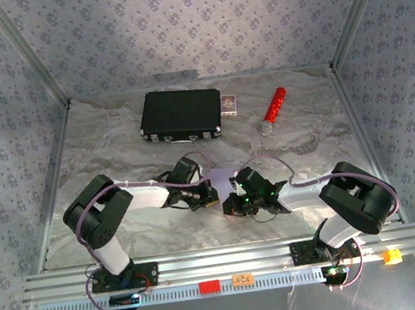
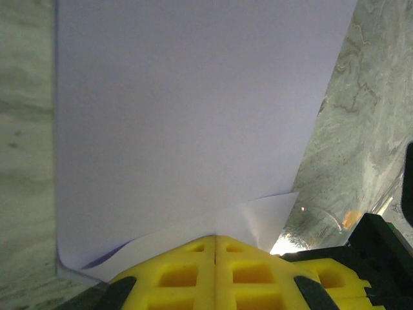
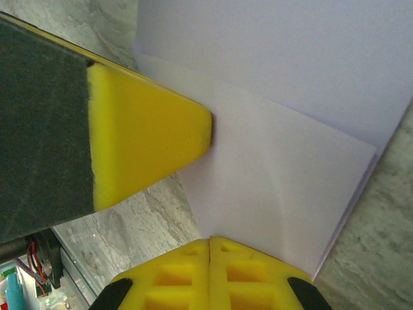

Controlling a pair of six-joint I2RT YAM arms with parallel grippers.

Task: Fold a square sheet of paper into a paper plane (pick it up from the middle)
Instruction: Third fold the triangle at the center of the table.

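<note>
Sheet: the pale lilac sheet (image 1: 222, 177) is lying at the middle of the table (image 1: 108, 153), between the two claw tips.
Top view: it is showing the sheet as a small patch, with both arms reaching inward and their heads almost meeting over it.
Fold: the wrist views are showing two layers, a lighter flap lying over the larger lilac face. Its slanted edge is running across the paper.
Left claw (image 2: 215, 240): its yellow fingers are pressing together with no gap, their tips sitting at the flap's near edge. I cannot tell whether paper is caught between them.
Right claw (image 3: 210, 242): its fingers are likewise meeting flush, tips at the sheet's edge. I cannot tell whether it is pinching the paper.
Right wrist view: it is showing the left claw side-on, one yellow tip touching the sheet at the flap's edge.
Left wrist view: it is showing the right claw's black-and-yellow body at the lower right, just beside the sheet's corner.
Far side: the case (image 1: 181, 115), box (image 1: 229, 104) and cylinder (image 1: 272, 110) are lying well apart from the sheet, the box touching the case.
</note>
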